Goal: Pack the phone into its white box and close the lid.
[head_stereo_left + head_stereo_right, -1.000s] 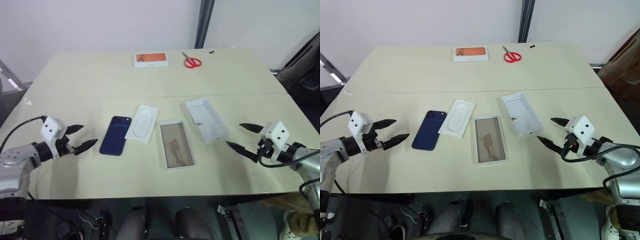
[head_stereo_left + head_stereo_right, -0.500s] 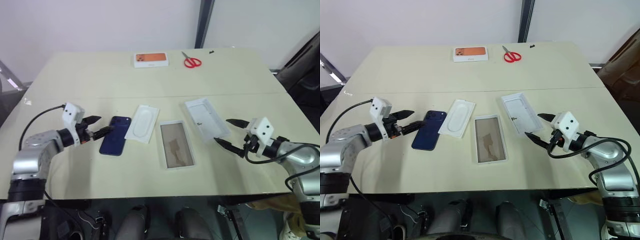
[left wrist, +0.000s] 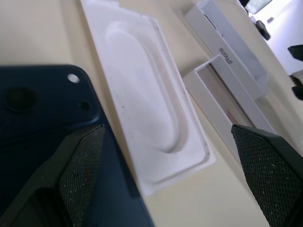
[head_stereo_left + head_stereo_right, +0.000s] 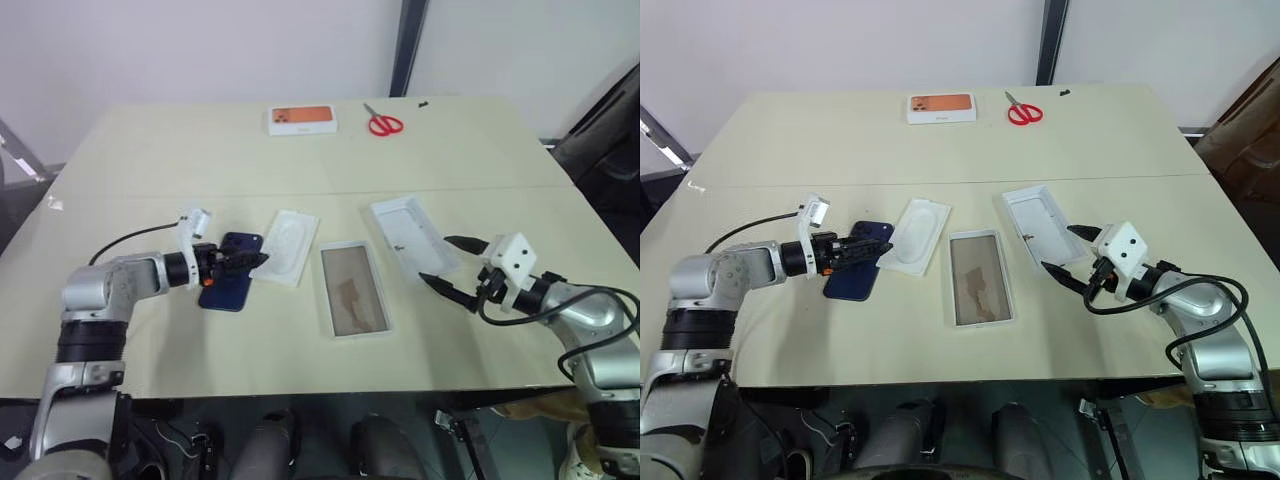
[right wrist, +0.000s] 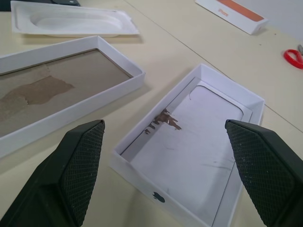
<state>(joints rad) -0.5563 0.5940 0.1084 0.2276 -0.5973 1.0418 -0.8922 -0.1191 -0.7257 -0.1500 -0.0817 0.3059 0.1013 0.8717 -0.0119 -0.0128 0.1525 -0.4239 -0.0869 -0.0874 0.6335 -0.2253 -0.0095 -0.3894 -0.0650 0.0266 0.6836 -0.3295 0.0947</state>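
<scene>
We see the phone (image 4: 232, 270) flat on the table (image 4: 150, 160), left of the white box (image 4: 352, 288). Left gripper (image 4: 243, 262) over phone, jaws apart. Right gripper (image 4: 447, 263) by the lid (image 4: 412, 238), jaws apart, empty.

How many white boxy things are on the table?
4: the white box at the middle, the lid right of it, the insert left of it, and an orange-topped box at the far edge.

On the table right now: one phone (image 4: 230, 272); one white box (image 4: 352, 290); one lid (image 4: 413, 239), lying inside-up; one thin white insert (image 4: 285, 247); one orange-topped box (image 4: 301, 120); and one pair of red scissors (image 4: 383, 123), apparently.
</scene>
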